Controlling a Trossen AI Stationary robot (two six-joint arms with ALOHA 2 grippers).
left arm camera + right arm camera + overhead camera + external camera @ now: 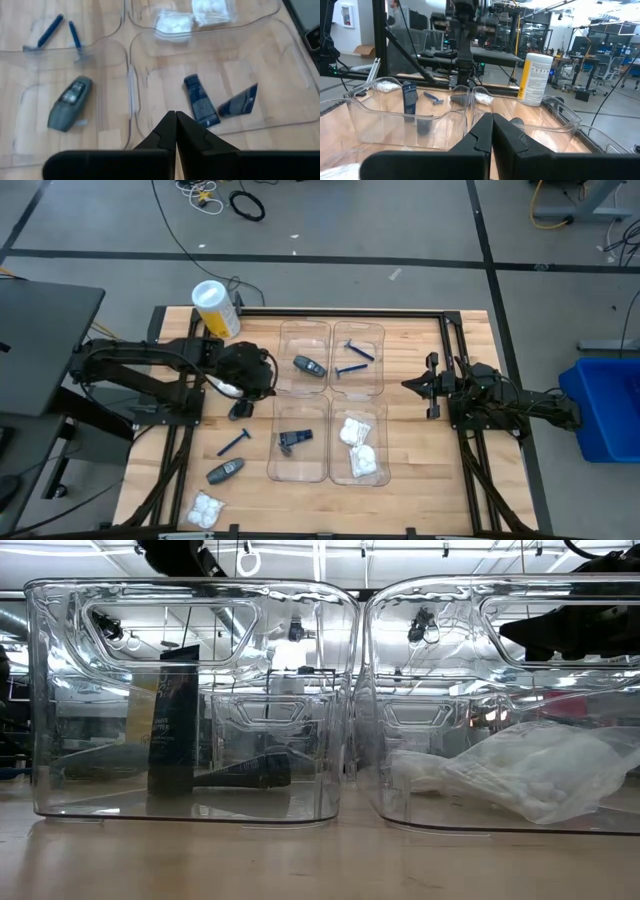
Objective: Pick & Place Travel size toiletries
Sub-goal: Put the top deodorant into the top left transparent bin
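Left gripper [262,373] hovers beside clear trays [330,402], fingers pressed together, apparently empty. Right gripper [412,385] waits closed at desk [410,470] edge. Razor [235,442], grey tube [225,471], white packet [206,509] lie unsorted outside trays.

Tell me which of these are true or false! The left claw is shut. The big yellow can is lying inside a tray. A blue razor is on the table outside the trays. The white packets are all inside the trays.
1. The left gripper is shut. True.
2. The yellow-and-white can lies inside a tray. False: it sits on the table's far left corner, outside the clear trays.
3. A blue razor lies on the table outside the trays. True.
4. All white packets are inside trays. False: one white packet lies on the table's near left part.
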